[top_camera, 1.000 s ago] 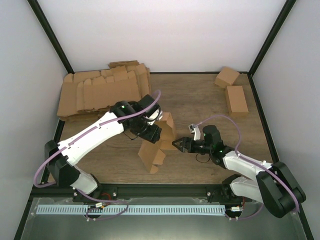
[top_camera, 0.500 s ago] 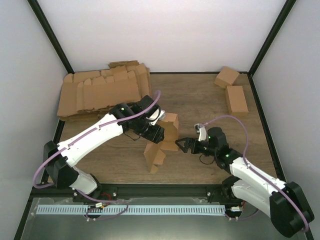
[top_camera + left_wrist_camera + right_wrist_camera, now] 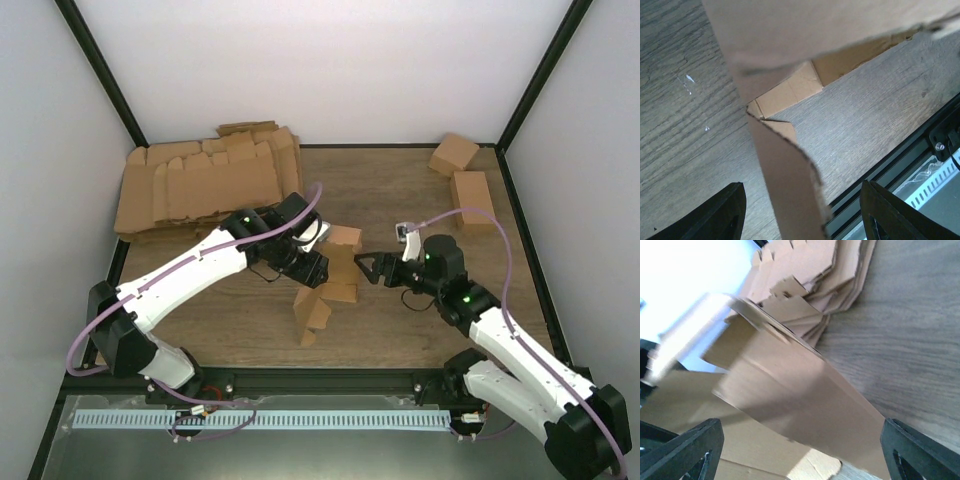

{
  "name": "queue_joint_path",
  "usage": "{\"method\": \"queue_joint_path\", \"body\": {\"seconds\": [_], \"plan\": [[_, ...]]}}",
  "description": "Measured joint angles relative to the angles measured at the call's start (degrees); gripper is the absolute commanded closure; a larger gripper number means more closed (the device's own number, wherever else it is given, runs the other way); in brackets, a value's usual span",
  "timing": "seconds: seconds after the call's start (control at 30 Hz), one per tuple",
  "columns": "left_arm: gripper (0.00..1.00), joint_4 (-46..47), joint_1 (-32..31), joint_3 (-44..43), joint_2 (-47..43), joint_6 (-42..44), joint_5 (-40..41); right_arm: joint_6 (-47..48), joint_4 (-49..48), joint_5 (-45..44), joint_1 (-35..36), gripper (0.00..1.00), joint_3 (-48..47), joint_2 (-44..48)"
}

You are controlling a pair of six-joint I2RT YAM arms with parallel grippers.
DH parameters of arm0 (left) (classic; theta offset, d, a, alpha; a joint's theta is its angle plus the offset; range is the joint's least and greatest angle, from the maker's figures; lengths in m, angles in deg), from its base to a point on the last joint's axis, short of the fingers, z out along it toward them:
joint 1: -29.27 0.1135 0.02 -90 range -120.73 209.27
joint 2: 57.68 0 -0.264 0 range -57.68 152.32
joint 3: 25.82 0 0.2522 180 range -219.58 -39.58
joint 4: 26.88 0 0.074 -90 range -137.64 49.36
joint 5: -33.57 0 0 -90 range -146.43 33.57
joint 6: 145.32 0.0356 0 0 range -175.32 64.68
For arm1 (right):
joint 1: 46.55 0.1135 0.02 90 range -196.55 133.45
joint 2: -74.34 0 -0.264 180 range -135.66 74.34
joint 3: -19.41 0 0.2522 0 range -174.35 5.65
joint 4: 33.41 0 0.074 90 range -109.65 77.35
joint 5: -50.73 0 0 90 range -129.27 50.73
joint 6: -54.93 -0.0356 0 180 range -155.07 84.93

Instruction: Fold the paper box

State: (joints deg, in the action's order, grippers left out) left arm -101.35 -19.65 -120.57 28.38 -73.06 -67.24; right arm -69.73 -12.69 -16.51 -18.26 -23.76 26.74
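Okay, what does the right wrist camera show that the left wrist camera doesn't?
Only the right wrist view shows the pile of flat cardboard blanks, lying on the table beyond the box.

Only the left wrist view shows the table's black edge frame and the slotted metal strip past it.

Both show the paper box up close, between the open fingers of the right tool in one view and the left tool in the other, with the wooden table underneath.
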Motion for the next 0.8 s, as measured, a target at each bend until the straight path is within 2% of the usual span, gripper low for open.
{"method": "queue_joint_path", "body": {"seconds": [0.23, 0.4, 0.6, 0.8], "plan": [[0.35, 0.31, 0.00, 0.74, -0.11, -0.02, -0.07, -0.48, 1.29, -0.81, 0.00, 0.12, -3.87, 0.24], [0.35, 0.63, 0.00, 1.62, -0.74, -0.04, -0.26, -2.19, 3.63, -5.16, 0.00, 0.16, -5.05, 1.05], [0.35, 1.09, 0.00, 2.03, -0.85, -0.02, -0.70, -3.89, 4.83, -7.37, 0.00, 0.25, -7.50, -0.44], [0.35, 1.68, 0.00, 2.95, -1.03, -0.09, -1.36, -4.96, 4.37, -5.60, 0.00, 0.34, -7.91, -3.63]]}}
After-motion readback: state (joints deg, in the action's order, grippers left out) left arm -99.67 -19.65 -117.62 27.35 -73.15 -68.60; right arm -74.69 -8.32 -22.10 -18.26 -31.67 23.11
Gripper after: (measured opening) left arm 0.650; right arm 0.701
